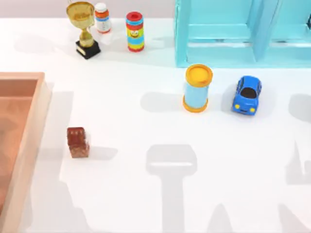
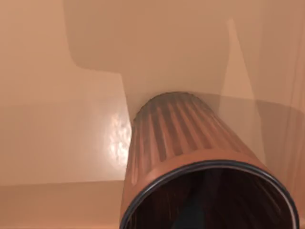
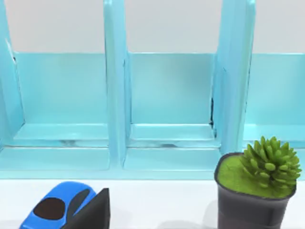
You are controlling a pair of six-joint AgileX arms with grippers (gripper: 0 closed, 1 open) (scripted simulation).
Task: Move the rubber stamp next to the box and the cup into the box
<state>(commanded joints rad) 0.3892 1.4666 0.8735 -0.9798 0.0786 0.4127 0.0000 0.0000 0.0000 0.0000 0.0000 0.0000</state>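
The rubber stamp (image 1: 77, 141) is being shown standing upright on the white bench (image 1: 160, 204), just beside the box (image 1: 26, 145), toward three o'clock of its light tan wall and apart from it by a narrow strip of bench. The box is being seen at the nine o'clock edge of the top view, its reddish-brown inside partly cut off by the frame. In the left wrist view the cup (image 2: 190, 157) is being seen from close by, its dark ribbed side and round rim turned toward the camera, with a tan, softly lit surface behind it; whether the cup is touching that surface cannot be told, and whether the left gripper is spread or pinching the cup cannot be told. Toward twelve o'clock on the bench a gold trophy (image 1: 83, 29), a small white bottle (image 1: 102, 17) and a striped toy canister (image 1: 134, 31) are being shown in a row, with the turquoise shelf (image 1: 243, 34) toward one o'clock. In front of the shelf a blue cylinder with a yellow lid (image 1: 197, 89) is being seen just beside a blue toy car (image 1: 247, 94). In the right wrist view the shelf's compartments, the car and a potted green plant (image 3: 257, 186) are being faced; the right gripper's state cannot be told.
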